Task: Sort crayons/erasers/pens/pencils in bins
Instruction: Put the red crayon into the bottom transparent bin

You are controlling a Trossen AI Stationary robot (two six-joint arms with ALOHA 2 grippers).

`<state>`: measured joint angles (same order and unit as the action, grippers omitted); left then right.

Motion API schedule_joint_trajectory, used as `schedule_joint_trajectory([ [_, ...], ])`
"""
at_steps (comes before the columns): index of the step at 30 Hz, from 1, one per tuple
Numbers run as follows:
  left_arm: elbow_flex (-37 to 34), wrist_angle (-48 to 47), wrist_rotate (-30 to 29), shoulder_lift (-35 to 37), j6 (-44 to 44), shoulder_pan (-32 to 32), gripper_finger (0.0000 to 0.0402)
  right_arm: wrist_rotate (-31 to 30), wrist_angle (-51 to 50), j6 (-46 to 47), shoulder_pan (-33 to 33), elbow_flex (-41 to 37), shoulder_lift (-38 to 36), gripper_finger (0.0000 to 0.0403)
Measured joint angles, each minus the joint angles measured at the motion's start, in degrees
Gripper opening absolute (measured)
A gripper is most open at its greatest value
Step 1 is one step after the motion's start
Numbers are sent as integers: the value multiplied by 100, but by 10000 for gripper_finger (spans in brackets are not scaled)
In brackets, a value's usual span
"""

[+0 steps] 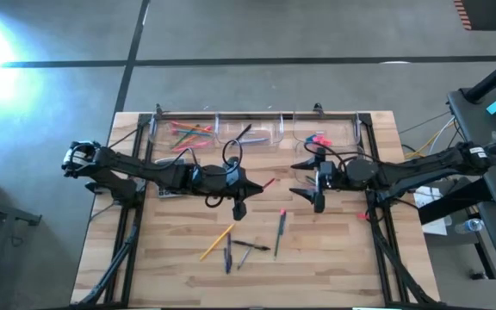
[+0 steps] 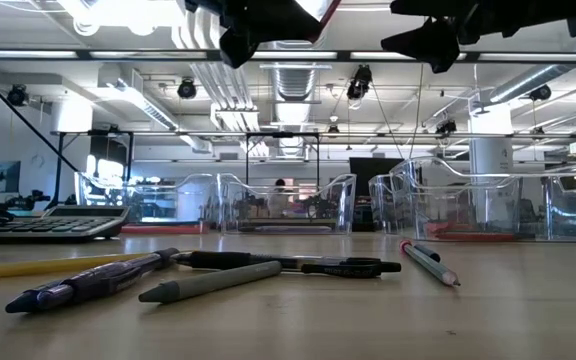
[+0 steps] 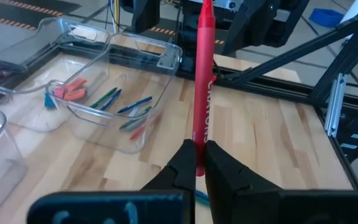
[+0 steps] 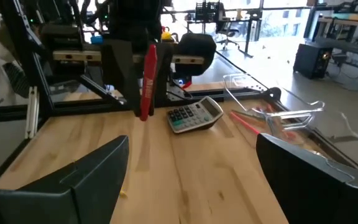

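**Red crayon pinched at one end**

Your left gripper (image 3: 196,163) clamps the red crayon (image 3: 202,87) by its lower end, aloft over mid-table. It looks light, waxy and likely brittle, so avoid knocks. Your right gripper (image 4: 191,168) hangs wide, holding nothing, near the bins (image 1: 231,131)

red crayon (image 3: 203,93) clamped upright in the left pincer (image 3: 196,163) (above mid-table); pens (image 1: 250,246) and a pencil (image 1: 216,243) lie loose.

Left arm: reaches toward 3 o'clock, hand (image 1: 250,186) raised at centre, fingers pinched tight on a red crayon (image 3: 202,87). Right arm: reaches toward 9 o'clock, hand (image 1: 304,179) raised, fingers spread wide, empty.
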<state>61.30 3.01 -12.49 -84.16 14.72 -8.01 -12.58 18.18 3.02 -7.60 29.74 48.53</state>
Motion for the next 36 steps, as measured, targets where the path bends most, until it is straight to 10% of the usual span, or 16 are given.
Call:
schedule_joint_trajectory([
  [36, -266, 651, 4, -9, -155, -9, 0, 856, 2353, 225, 11, 92, 1341, 327],
])
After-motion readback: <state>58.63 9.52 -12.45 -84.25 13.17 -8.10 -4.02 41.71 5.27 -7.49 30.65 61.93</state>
